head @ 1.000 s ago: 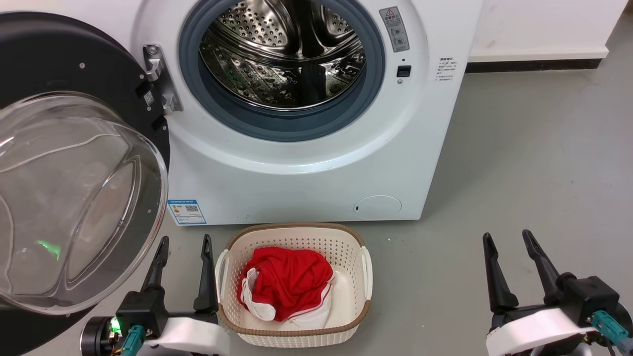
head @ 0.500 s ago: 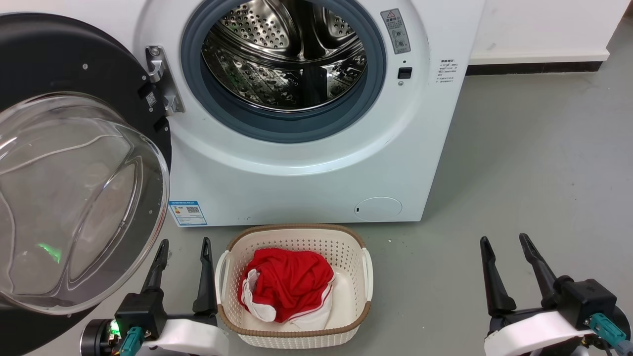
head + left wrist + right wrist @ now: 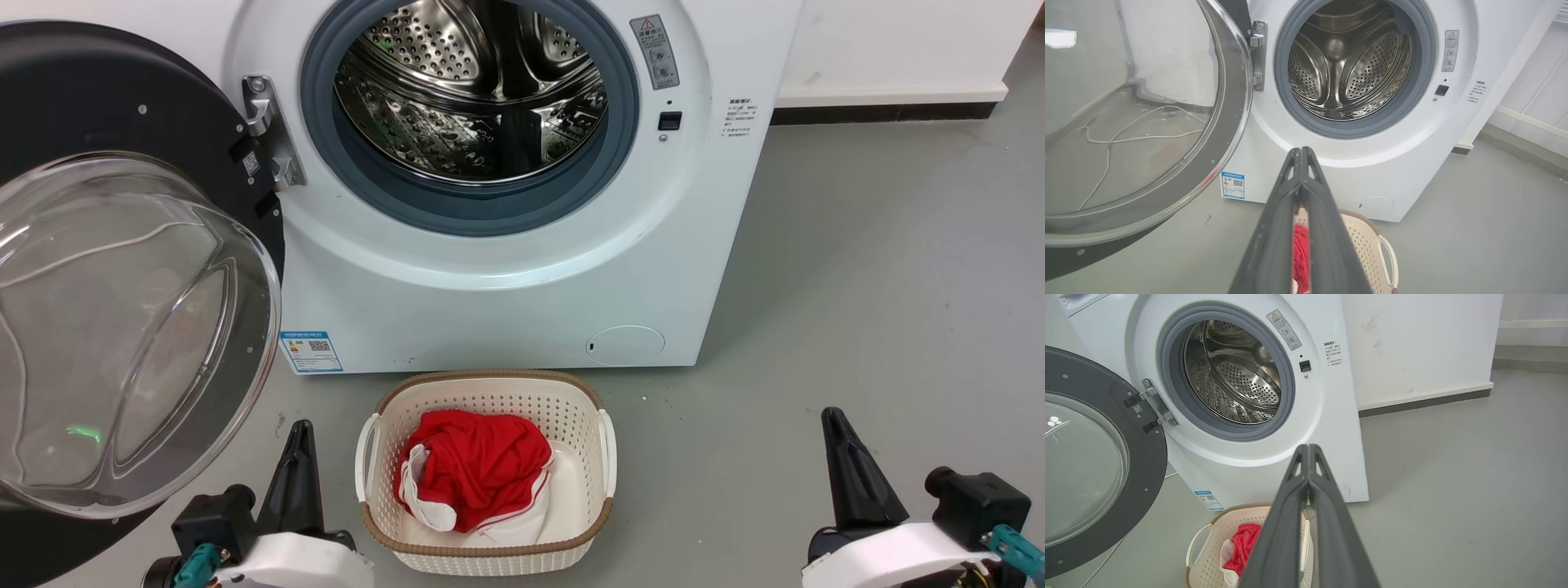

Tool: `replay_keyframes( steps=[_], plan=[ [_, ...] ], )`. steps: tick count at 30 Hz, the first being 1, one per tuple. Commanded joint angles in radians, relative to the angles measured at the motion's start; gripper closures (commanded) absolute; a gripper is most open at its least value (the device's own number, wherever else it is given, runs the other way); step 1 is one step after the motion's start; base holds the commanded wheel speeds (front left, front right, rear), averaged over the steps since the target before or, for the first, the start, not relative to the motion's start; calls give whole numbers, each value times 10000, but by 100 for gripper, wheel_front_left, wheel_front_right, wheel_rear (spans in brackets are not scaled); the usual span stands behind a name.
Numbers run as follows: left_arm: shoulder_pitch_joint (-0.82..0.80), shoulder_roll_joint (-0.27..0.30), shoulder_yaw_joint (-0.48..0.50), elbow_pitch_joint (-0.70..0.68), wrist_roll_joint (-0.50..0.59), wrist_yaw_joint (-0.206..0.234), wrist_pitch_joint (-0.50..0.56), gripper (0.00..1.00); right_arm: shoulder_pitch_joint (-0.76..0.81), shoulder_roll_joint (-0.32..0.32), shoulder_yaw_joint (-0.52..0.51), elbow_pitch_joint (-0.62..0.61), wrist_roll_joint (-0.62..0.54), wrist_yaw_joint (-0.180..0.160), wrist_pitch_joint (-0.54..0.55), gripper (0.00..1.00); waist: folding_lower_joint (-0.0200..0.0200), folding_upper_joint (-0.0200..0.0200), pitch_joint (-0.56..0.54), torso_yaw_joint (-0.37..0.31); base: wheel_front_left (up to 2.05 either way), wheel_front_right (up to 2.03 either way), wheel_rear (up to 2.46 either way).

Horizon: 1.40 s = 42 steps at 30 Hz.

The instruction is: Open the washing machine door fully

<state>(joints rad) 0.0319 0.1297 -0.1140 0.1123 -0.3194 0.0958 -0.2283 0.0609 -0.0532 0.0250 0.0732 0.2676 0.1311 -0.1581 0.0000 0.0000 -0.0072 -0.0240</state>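
Two grippers: left gripper [image 3: 300,430] and right gripper [image 3: 837,420] pinched together, empty, before washing machine [image 3: 506,302].
Door: I see washing machine door [image 3: 98,90] wide open.

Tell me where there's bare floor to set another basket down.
Bare grey floor lies right of the big white front-loading washing machine, up to the white wall. Crowded: the cream perforated laundry basket fronts the machine; the glossy black round door fills the left.
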Motion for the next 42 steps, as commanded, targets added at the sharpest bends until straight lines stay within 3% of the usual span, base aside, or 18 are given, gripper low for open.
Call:
replay_keyframes(
  steps=[1,22,42],
  plan=[
    [-290,-2,141,-84,-496,-115,105,100,-265,-82,-25,-68,572,0,51,100,0,0,2,4,0,0,0],
    [-630,-213,734,298,-3923,-716,1014,100,-707,-248,-154,426,4333,-2,590,100,0,0,20,46,0,0,0],
    [-881,-365,1161,578,-6409,-1153,1678,100,-986,-303,-324,762,6989,-2,1040,100,0,0,37,85,0,0,0]
  ],
)
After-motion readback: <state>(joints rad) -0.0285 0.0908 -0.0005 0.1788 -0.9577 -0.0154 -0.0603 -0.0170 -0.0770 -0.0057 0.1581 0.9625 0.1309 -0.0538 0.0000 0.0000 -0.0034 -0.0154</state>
